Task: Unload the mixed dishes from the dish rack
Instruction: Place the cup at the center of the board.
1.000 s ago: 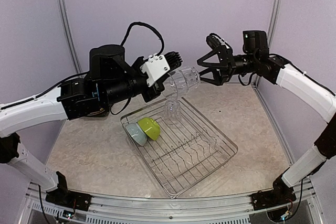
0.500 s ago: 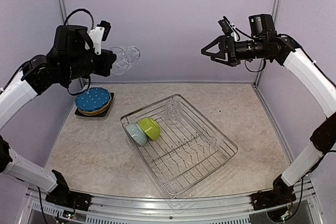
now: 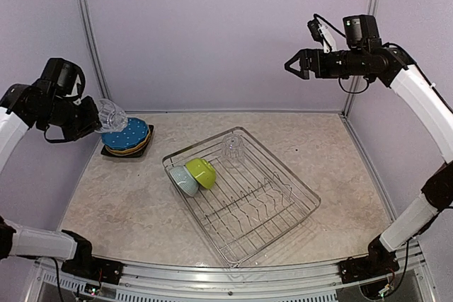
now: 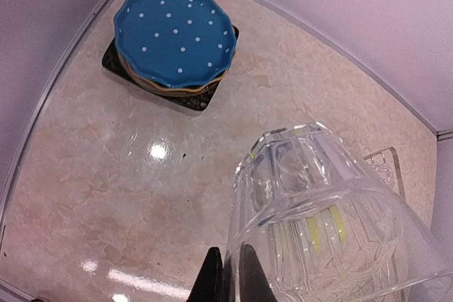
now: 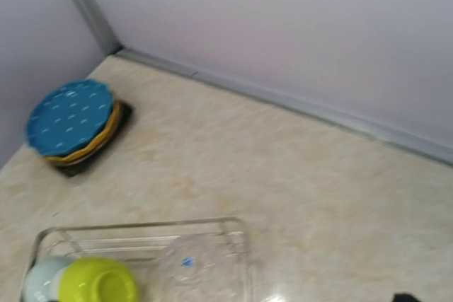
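Left fingers (image 4: pixel 214 282) are pinched tight on the rim wall of a glass (image 4: pixel 325 224), one on each side of it. The glass hangs tilted in the air with its base pointing away from them. Ahead of those fingers and lower down sits the plate stack, blue-dotted plate (image 4: pixel 175 35) on top and a black plate (image 4: pixel 112 62) at the bottom, tucked close to the left wall and the back corner. There is tight room on that side, but bare tabletop (image 3: pixel 120 203) opens out under the glass and toward the near edge.

Off toward the middle, well apart from the left fingers, the rack (image 3: pixel 283 206) lies askew on the tabletop. A second glass (image 3: pixel 233 149) stands upside down at its far corner, right by the rim. A lime bowl (image 3: pixel 202 172) and a pale-blue bowl (image 3: pixel 184 182) lean together against its left rim. The rest of the rack is just wire and tines.

Right fingers (image 3: pixel 291 66) hang high near the back wall and look parted with nothing in them. The rack is far below them, with clear air between.
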`<state>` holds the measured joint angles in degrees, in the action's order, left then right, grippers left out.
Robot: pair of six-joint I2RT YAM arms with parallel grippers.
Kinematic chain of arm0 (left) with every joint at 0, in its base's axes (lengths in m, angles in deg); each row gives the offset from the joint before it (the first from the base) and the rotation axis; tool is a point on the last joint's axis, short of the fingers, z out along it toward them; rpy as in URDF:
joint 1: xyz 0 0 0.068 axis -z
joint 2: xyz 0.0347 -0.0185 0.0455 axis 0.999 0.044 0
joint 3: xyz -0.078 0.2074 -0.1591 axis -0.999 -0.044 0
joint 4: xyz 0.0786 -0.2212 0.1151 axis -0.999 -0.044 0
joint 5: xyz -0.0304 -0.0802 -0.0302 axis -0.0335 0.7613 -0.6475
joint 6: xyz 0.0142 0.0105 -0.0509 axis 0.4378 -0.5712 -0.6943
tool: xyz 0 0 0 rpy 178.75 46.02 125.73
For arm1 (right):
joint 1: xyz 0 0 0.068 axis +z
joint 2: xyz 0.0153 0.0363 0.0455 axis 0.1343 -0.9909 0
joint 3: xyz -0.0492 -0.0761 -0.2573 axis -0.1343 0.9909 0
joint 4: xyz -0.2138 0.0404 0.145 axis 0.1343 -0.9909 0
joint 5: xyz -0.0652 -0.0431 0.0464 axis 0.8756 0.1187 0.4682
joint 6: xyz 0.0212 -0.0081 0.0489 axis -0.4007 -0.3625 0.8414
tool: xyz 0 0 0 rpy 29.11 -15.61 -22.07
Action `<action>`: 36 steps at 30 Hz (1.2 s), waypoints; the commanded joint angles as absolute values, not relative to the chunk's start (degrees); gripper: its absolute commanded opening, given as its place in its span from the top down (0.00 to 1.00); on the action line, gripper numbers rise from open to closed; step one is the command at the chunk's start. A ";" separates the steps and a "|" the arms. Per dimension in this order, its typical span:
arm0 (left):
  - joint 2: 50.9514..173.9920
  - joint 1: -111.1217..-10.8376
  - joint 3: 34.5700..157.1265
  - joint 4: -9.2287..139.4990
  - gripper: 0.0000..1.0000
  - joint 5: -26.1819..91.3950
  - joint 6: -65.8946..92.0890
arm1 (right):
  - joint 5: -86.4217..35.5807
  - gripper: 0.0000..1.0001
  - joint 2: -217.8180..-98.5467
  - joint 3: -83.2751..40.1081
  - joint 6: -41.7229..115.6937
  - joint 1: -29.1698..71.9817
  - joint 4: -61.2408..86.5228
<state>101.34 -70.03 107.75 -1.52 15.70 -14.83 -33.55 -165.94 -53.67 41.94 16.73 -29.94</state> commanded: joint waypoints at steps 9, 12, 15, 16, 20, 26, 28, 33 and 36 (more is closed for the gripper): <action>104.75 -81.00 97.03 -7.05 1.00 29.12 -22.35 | -30.24 0.01 -158.35 -44.15 42.17 15.73 -21.02; 107.32 -82.79 95.08 -4.91 1.00 29.66 -21.73 | -32.74 0.01 -159.62 -44.65 42.28 15.66 -22.27; 110.54 -84.23 94.00 -2.91 1.00 29.26 -21.15 | -34.88 0.01 -160.15 -44.12 42.93 15.67 -22.67; 111.46 -84.84 93.65 -2.05 1.00 29.27 -20.98 | -35.34 0.01 -160.16 -43.87 43.03 15.66 -22.58; 115.79 -87.06 93.06 1.05 1.00 28.64 -20.39 | -36.72 0.01 -160.20 -42.80 43.88 15.70 -22.16; 123.08 -91.01 93.37 5.88 1.00 28.20 -18.87 | -38.24 0.01 -161.47 -42.73 43.89 15.69 -23.27; 125.10 -92.22 93.65 7.22 1.00 28.50 -18.39 | -38.88 0.01 -162.07 -42.97 43.71 15.66 -23.80; 130.46 -94.08 95.67 8.55 1.00 28.45 -16.63 | -39.66 0.01 -162.18 -42.50 43.80 15.75 -23.88; 133.29 -94.66 96.60 8.84 1.00 28.46 -16.01 | -39.70 0.01 -162.27 -42.37 43.94 15.70 -24.01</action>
<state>130.71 -93.85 94.20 6.54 28.40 -18.04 -38.62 -162.00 -42.87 43.36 16.31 -23.36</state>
